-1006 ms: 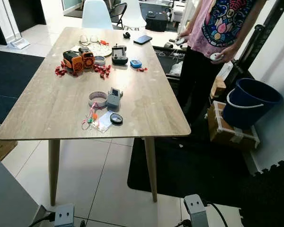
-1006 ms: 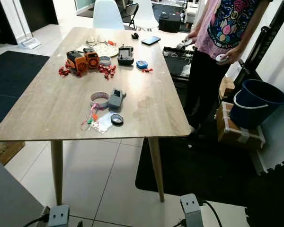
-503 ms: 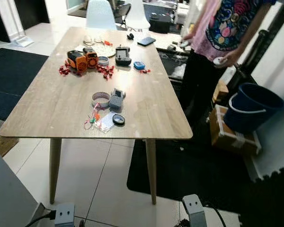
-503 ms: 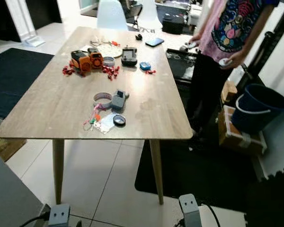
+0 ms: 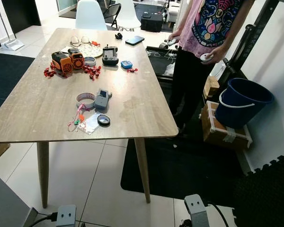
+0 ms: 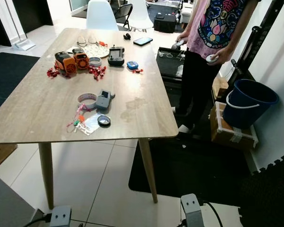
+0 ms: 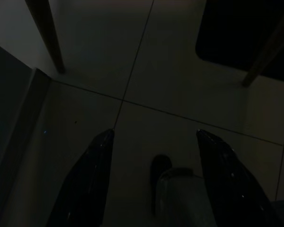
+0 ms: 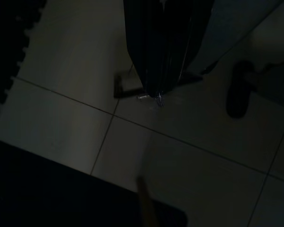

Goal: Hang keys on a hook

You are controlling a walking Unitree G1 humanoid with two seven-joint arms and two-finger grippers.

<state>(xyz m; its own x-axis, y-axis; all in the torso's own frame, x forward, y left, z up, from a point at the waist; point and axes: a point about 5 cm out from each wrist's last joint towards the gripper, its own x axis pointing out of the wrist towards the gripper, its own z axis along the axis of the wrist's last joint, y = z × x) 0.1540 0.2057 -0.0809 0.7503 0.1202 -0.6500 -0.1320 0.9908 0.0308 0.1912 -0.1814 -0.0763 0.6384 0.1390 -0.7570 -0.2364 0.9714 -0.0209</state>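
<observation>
The left eye view shows a long, pale wooden bench (image 5: 38, 109) on slim tapered legs, seen from a few steps off, and the task is under way. A small bunch of pink, green and orange tags (image 5: 77, 120) lies untouched near the bench's front edge, just beside a clear plastic packet (image 5: 89, 124) and a small round black disc (image 5: 103, 120). Behind them sit a roll of pale tape (image 5: 85, 100) and a small grey device (image 5: 102, 99); farther back stand two orange toy robots (image 5: 68, 60) among scattered red pieces. No hook can be made out anywhere, so where the keys should go remains unknown. A person in a pink printed shirt (image 5: 213, 23) stands at the bench's far right side, near a dark blue bucket (image 5: 243, 101) on a cardboard box. Both arms hang idle over the tiled floor. In the dim left wrist view, the left claw (image 7: 154, 177) has its two black fingers spread well apart with nothing between them. In the right wrist view, the right claw (image 8: 163, 47) has its fingers pressed together, apparently holding the small shiny keys at their tips, though the dark makes that hard to confirm. Still to do: find the hook and hang the keys.
</observation>
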